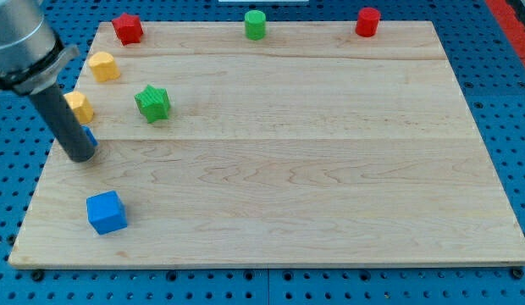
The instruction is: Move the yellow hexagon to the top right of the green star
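The green star [152, 102] lies on the board's upper left part. Two yellow blocks lie left of it: one [103, 65] up and to the left, rounded like a heart, and one [78, 106] directly left, partly hidden by my rod, its shape unclear. My tip [80, 158] rests on the board near the left edge, below the lower yellow block and down-left of the star. A small blue block [90, 135] shows just behind the rod, mostly hidden.
A blue cube [106, 212] lies below my tip near the bottom left corner. Along the top edge stand a red star-like block [127, 28], a green cylinder [256, 24] and a red cylinder [367, 21]. The wooden board [313, 169] sits on blue pegboard.
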`<state>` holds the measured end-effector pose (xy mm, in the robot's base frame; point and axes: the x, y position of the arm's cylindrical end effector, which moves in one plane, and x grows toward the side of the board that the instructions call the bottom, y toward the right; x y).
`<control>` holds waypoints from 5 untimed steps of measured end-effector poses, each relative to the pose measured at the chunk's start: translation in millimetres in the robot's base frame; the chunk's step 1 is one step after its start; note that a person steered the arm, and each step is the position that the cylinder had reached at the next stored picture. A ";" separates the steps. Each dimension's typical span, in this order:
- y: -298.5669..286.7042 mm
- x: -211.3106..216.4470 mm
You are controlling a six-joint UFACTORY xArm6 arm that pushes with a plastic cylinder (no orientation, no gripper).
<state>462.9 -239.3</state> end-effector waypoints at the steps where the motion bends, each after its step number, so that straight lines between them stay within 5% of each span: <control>1: 1.5 20.5; 2: -37.3 22.8; 3: -55.3 -23.2; 5: -41.8 -71.2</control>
<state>391.7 -281.1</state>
